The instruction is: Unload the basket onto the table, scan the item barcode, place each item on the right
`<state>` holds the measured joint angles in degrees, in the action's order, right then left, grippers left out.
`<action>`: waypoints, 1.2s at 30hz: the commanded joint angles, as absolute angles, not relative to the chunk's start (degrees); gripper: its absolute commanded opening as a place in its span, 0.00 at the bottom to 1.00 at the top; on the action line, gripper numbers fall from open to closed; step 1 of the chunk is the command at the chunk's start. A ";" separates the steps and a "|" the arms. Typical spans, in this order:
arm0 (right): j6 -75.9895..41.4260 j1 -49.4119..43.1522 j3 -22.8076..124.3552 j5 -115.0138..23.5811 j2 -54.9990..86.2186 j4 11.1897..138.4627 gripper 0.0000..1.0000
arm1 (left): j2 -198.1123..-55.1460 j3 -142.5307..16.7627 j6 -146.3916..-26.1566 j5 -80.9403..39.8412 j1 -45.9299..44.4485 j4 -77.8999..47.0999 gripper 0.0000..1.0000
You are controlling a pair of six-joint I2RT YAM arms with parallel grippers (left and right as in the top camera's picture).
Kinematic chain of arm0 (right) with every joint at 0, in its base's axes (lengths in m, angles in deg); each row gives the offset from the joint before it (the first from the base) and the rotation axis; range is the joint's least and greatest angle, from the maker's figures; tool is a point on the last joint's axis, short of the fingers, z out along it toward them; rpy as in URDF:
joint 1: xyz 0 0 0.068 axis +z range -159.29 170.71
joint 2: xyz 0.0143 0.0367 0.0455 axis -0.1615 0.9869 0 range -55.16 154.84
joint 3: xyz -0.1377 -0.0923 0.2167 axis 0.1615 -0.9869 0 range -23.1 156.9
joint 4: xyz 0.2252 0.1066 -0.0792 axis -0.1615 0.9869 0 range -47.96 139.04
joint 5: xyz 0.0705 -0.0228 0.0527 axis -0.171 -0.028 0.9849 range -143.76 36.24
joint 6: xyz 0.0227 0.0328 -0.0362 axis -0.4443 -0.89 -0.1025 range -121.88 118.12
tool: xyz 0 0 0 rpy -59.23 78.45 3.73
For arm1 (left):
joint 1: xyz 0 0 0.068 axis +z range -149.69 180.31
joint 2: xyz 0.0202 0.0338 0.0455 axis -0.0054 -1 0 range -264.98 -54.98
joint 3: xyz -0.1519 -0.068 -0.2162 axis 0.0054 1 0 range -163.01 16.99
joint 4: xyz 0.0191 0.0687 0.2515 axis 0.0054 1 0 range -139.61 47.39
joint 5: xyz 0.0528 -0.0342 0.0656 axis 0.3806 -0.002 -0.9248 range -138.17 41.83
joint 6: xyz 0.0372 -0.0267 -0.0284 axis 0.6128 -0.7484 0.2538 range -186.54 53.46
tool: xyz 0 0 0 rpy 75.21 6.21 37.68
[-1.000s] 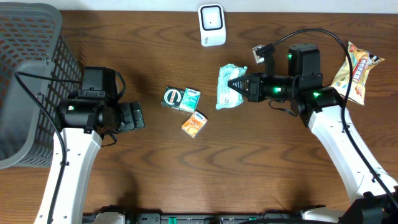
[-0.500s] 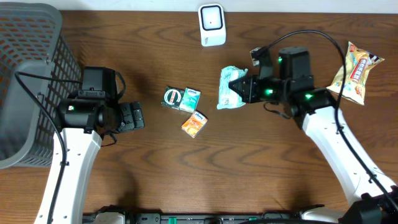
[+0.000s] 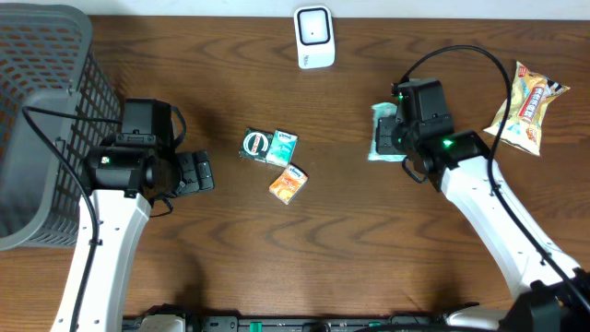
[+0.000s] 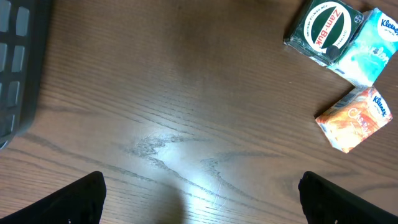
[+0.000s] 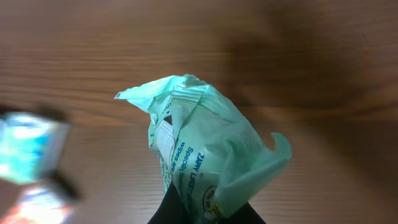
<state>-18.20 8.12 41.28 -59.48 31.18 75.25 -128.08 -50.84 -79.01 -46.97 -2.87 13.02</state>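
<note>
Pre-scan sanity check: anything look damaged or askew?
The green wipes pack is crumpled and creased where the right gripper pinches its end. Nothing else stands out.

Two Kleenex packs (image 3: 283, 146) (image 3: 288, 183); seemingly one wipes pack (image 5: 200, 144).

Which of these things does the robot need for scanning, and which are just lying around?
For the job:
- green wipes packet, pinched in the right gripper
- white scanner

Just lying about:
- Zam-Buk box
- blue Kleenex pack
- orange Kleenex pack
- snack bag
- grey basket
</note>
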 commanded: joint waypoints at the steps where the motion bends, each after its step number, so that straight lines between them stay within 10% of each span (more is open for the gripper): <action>1: -12.84 9.08 41.74 -72.48 33.37 76.17 0.01 | -128.28 -50.56 -79.75 -47.30 -3.05 13.13 0.98; 17: -5.89 13.71 41.74 -96.37 47.09 82.64 0.04 | -128.28 -50.56 -79.75 -47.30 -3.05 13.13 0.98; 24: -6.11 18.24 41.74 -85.40 49.85 84.52 0.36 | -128.28 -50.56 -79.75 -47.30 -3.05 13.13 0.98; 29: -6.79 24.11 41.93 -74.14 49.85 84.76 0.80 | -128.28 -50.56 -79.75 -47.28 -3.05 13.13 0.98; 36: -10.18 26.37 50.13 -59.58 49.85 88.30 0.77 | -128.28 -50.56 -79.75 -47.30 -3.05 13.13 0.98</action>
<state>-8.17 26.67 45.12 -67.52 50.07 87.34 -128.08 -50.84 -79.05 -47.00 -2.87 13.02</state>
